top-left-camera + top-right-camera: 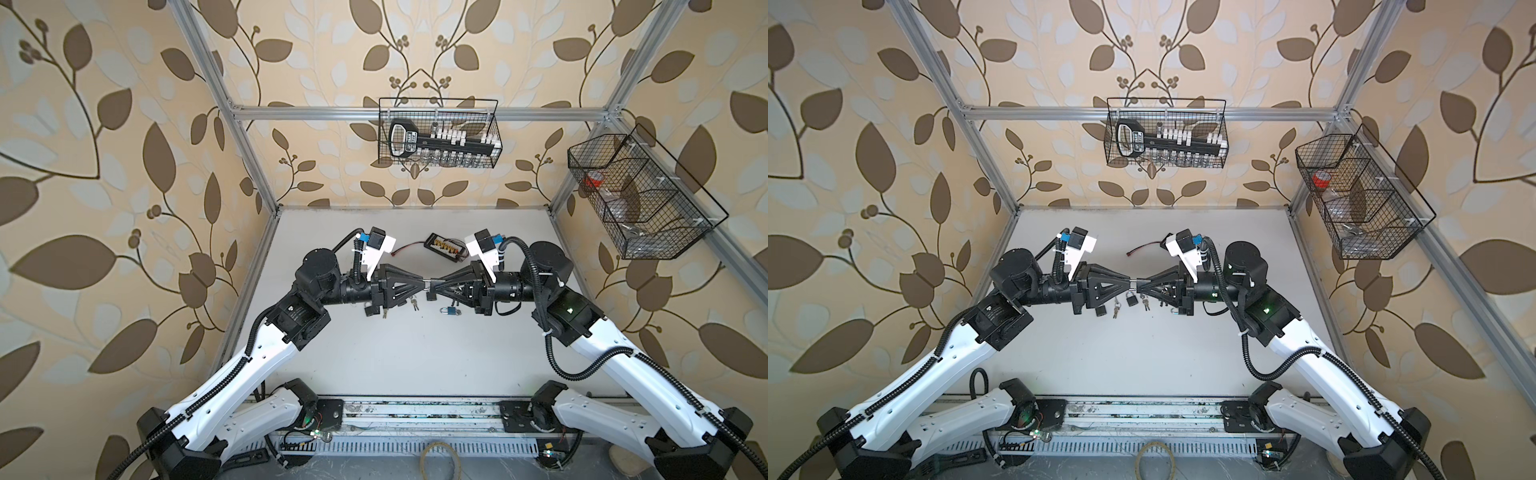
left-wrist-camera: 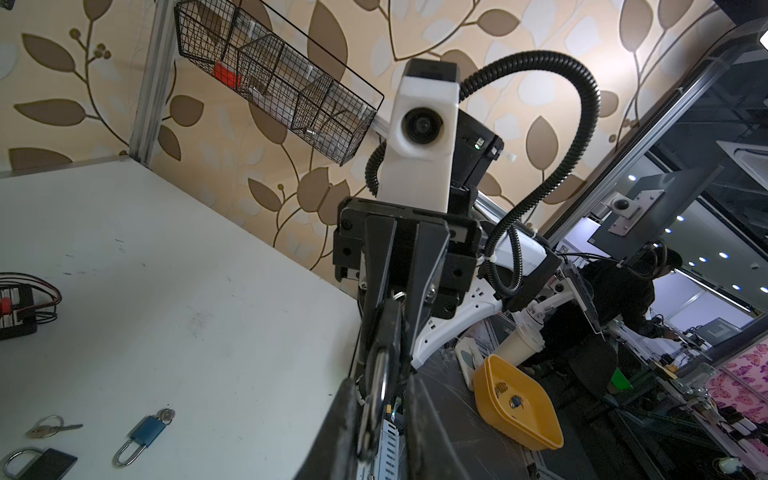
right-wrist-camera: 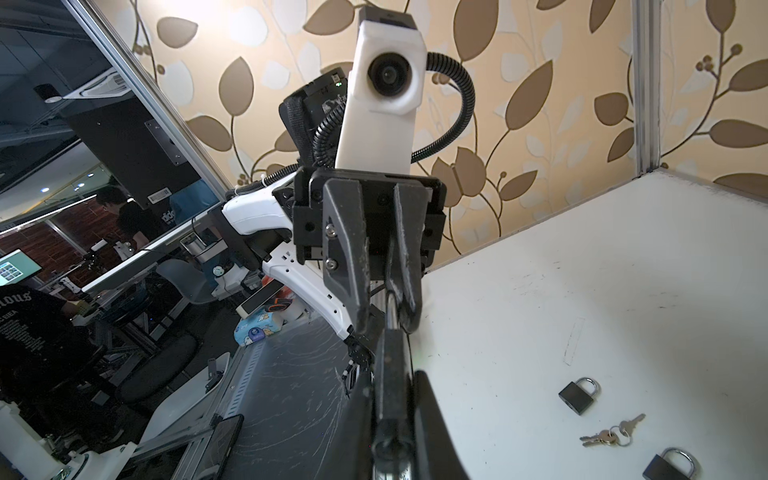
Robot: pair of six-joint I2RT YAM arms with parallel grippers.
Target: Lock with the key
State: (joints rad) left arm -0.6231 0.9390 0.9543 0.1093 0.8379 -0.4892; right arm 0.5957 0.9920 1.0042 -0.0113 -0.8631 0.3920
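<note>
As we are looking at both top views, the left claw point(image 1: 422, 286) and right claw point(image 1: 433, 286) are hanging tip to tip above the white desk point(image 1: 374, 357). The left wrist view is showing the left claw part open around a black padlock's point(image 2: 380, 374) silver shackle; the right wrist view, the right claw squeezing its body.

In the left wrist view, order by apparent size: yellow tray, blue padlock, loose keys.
1. yellow tray
2. blue padlock
3. loose keys
The tray sits off the table, probably farther away, yet still looks largest.
</note>
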